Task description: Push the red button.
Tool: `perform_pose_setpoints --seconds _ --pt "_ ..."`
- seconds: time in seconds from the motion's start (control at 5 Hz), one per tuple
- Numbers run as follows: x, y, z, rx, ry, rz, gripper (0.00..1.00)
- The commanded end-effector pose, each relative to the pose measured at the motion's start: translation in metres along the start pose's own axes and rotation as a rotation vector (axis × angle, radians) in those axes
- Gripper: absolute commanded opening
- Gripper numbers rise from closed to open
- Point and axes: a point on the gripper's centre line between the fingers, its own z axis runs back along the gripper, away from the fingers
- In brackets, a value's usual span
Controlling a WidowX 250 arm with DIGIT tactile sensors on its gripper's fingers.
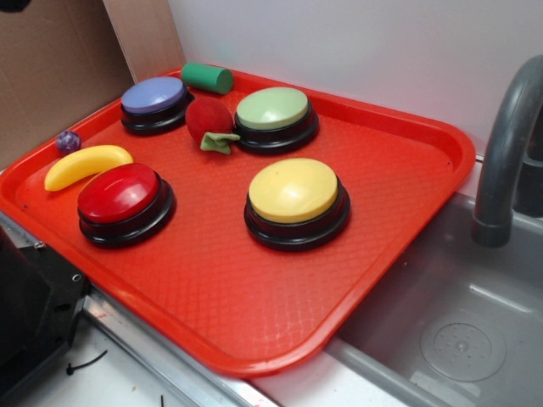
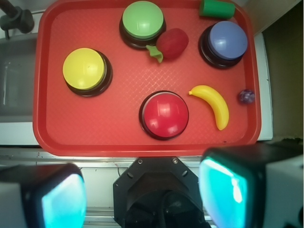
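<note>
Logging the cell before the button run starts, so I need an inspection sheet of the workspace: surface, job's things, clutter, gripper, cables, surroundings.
Surface: red textured tray, lying flat, partly overhanging a grey sink.
Job's things: red button, dome on black base, on the tray nearest the robot, untouched.
Clutter: yellow button, green button, blue button, toy banana beside the red button, red strawberry toy against the green button, green cylinder, small purple ball.
Gripper: gripper open, held high above the tray's near edge, holding nothing.
Cables: thin black wire on the white surface beside the tray.
Surroundings: grey faucet, white wall, cardboard panel.
</note>
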Motion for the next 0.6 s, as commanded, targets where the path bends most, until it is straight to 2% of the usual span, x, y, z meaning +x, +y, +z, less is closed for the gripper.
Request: perform_pose_setpoints --seconds 0.0,0.2,0.4 --pt "0.0 0.0 0.0 0.0 0.0 0.0 1.0" --pt "0.026 0.039 -0.051 0.003 0.05 0.064 1.0" --pt "0.045 0.048 -0.095 0.02 0.059 -0.055 1.0"
